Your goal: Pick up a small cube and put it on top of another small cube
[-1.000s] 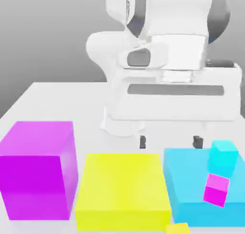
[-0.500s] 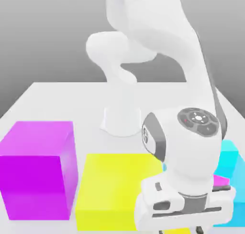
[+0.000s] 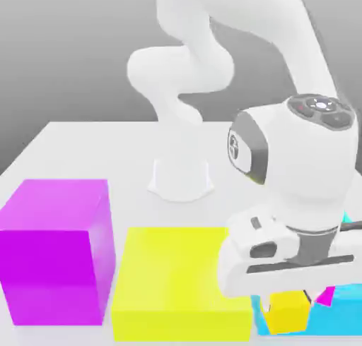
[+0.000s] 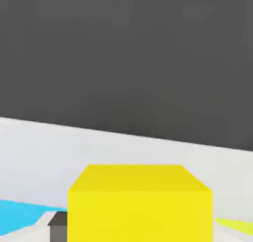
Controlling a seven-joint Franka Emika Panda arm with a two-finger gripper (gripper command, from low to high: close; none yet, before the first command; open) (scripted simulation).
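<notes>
- Holding the small yellow cube [image 3: 288, 311] between its fingers, the claw [image 3: 290, 306] is pinched on it and hangs low at the exterior view's right, in front of the big cyan block [image 3: 346, 302] and just beside the large yellow block [image 3: 177, 281].
- From the hand view I see the small yellow cube [image 4: 140, 204] sitting square between the fingers, with pale counter [image 4: 99, 142] behind it and a sliver of cyan to one side.
- My first worry is a slip: I judge the grip to be on a small, smooth cube, so a quick swing could twist it or let it drop.
- My second worry is a collision. The small magenta cube [image 3: 327, 295] sits just beside the claw, partly hidden behind the hand, and a sideways move at this height could knock it off its spot or shove it along the cyan block.
- A third risk is placement: the target's top is small, so a release off centre or from too high would, I think, let the yellow cube tumble off.
- The bulky hand hides much of that corner from me in the exterior view, so I cannot tell how much clearance there is.
- Containers: I see none, just solid blocks on the counter [image 3: 85, 154], the large magenta block [image 3: 56, 246] among them.
</notes>
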